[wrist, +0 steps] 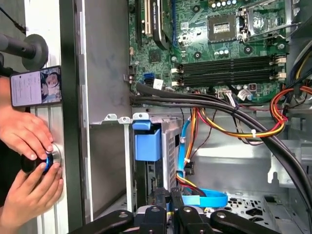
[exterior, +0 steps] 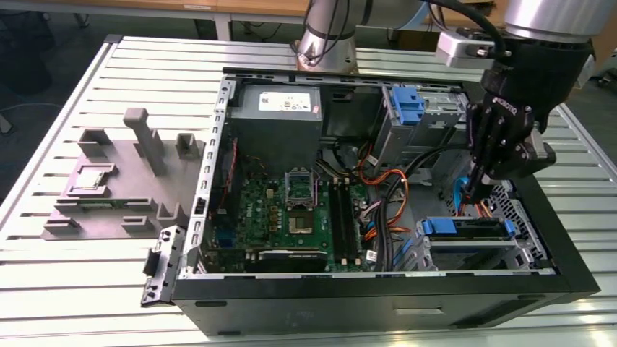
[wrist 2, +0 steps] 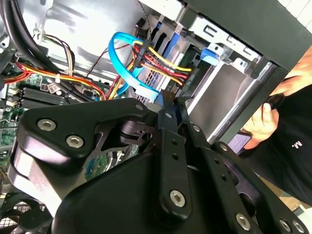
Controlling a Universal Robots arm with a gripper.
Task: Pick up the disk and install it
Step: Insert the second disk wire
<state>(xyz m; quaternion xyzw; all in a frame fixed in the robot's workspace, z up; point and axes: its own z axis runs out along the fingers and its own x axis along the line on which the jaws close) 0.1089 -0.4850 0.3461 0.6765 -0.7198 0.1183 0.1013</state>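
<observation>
The disk (exterior: 470,230), dark and framed by a bright blue carrier, lies in the metal drive cage (exterior: 482,254) at the case's corner on the exterior view's right. In the first wrist view its blue carrier end (wrist: 147,144) stands out of the cage slot. My gripper (exterior: 472,196) hangs just above and behind the disk, pointing down into the case, fingers together with a cable between them. The fingertips (wrist: 168,194) pinch the blue flat cable (wrist: 204,200). In the second wrist view the gripper (wrist 2: 174,100) points toward the cage wall.
The open computer case (exterior: 386,296) holds a motherboard (exterior: 289,217), power supply (exterior: 279,108) and orange, red and black cable bundles (exterior: 391,195). A second blue bracket (exterior: 410,105) sits in the rear bay. A person's hands (wrist: 29,161) and a phone (wrist: 36,86) are beside the case.
</observation>
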